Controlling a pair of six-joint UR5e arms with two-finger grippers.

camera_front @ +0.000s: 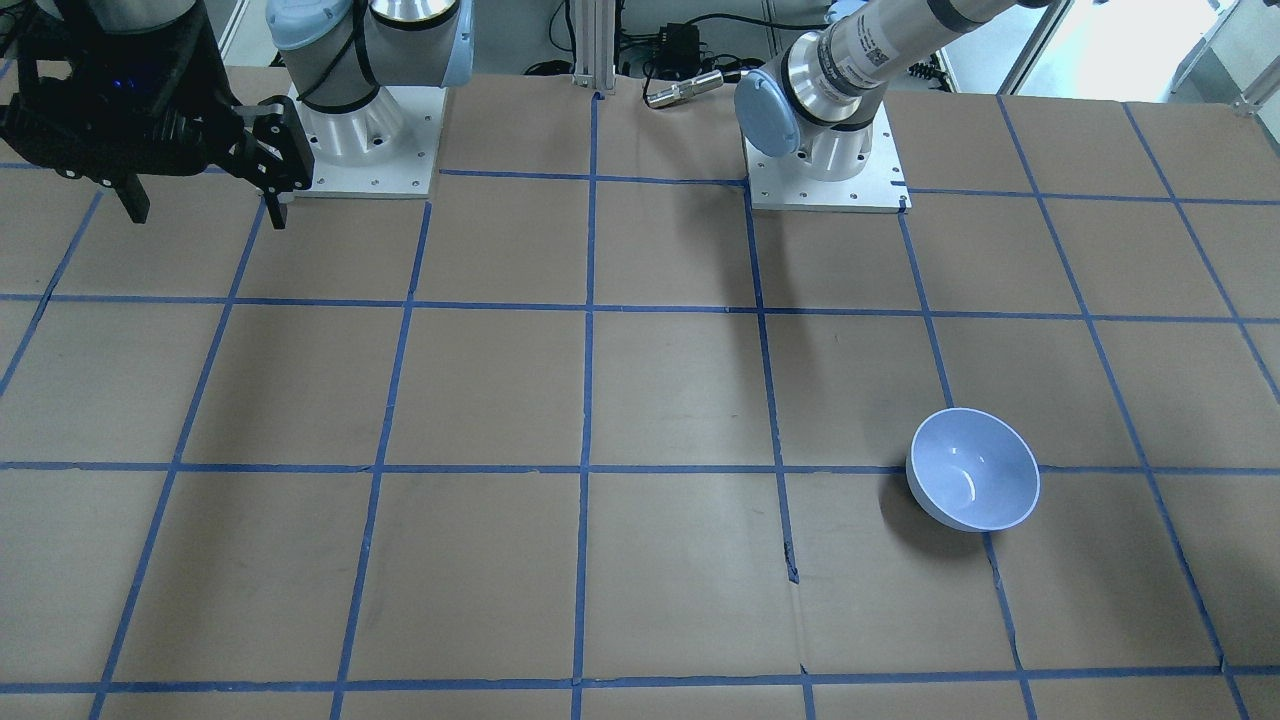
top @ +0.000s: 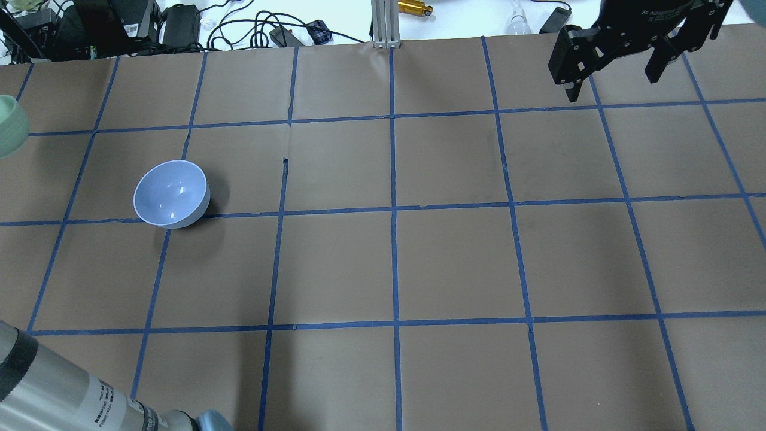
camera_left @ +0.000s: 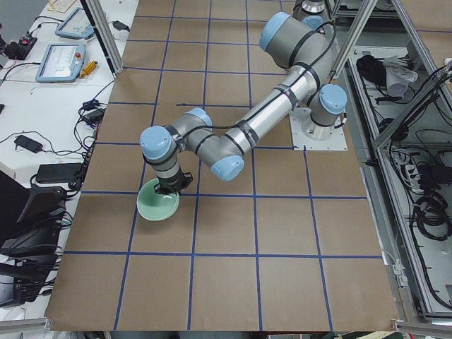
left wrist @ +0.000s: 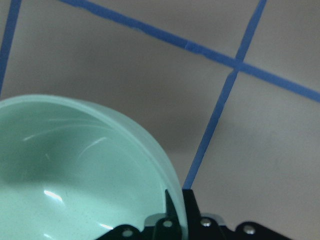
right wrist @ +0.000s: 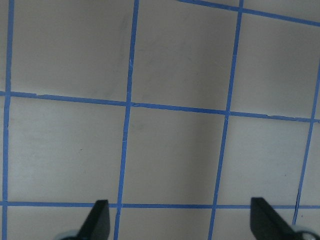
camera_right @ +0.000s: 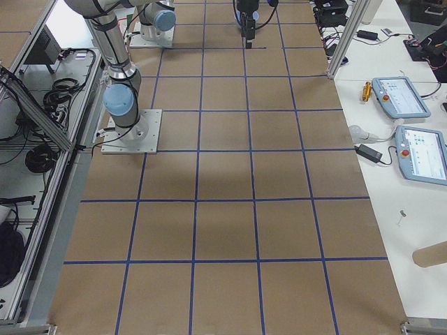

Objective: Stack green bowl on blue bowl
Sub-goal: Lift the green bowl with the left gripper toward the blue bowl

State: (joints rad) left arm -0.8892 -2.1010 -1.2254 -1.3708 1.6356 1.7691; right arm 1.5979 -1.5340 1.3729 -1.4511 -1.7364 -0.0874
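The green bowl (left wrist: 75, 175) is held by its rim in my left gripper (left wrist: 179, 200), which is shut on it, one finger inside and one outside. It hangs upright above the table, as the exterior left view (camera_left: 158, 205) shows. In the overhead view only its edge (top: 9, 126) shows, at the far left. The blue bowl (top: 172, 193) stands upright and empty on the table, to the right of the green bowl and apart from it; it also shows in the front-facing view (camera_front: 975, 482). My right gripper (top: 613, 81) is open and empty, high over the right side of the table.
The brown table (top: 455, 263) is marked with a blue tape grid. Cables and power bricks (top: 179, 24) lie beyond its far edge. The two arm bases (camera_front: 365, 150) stand at the robot's side of the table.
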